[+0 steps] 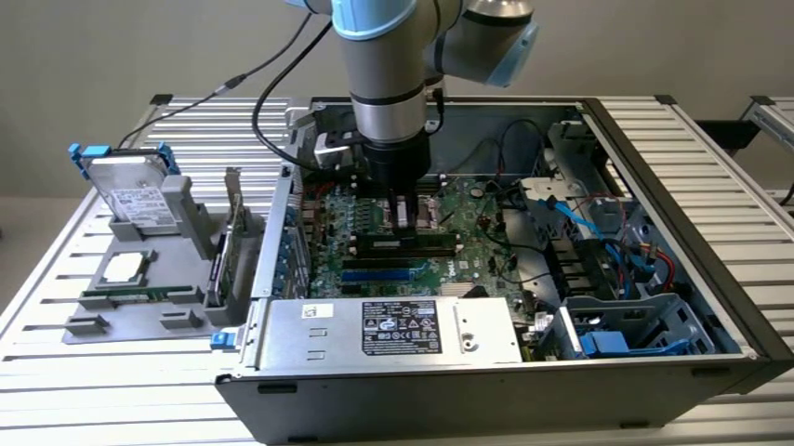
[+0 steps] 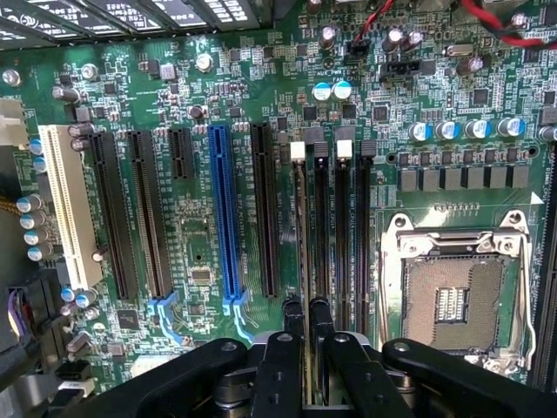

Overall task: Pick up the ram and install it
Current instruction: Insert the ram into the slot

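now gripper [image 2: 306, 306] pinching ram [image 1: 429, 244] (held edge-down) at memory slots [image 2: 344, 235]

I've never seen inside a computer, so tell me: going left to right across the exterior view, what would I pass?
The hard drive → upright expansion card → gripper clamped on the ram → drive cage.

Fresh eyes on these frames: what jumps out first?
The arm's gripper stands down inside the open computer case, shut on the ram at the memory slots. In the wrist view, the blue expansion slot and the empty CPU socket stand out.
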### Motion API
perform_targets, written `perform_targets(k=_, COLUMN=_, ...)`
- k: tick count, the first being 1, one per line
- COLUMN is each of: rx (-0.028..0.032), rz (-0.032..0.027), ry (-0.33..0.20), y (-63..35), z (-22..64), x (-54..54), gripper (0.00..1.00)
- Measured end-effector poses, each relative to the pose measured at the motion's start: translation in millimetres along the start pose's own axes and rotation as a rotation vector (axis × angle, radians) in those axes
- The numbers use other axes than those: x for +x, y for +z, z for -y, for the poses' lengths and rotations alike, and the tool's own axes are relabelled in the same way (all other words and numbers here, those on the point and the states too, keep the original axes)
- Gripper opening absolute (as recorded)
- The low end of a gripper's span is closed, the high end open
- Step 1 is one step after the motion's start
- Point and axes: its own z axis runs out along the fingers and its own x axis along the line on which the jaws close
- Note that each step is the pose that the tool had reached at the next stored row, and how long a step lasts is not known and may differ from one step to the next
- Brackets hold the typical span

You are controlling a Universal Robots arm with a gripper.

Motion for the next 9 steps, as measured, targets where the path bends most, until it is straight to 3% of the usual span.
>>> perform_targets(k=9, rx=-0.0024, rz=-0.0037, ry=0.023, y=1.2, z=-0.1, x=-0.1, gripper=0.15)
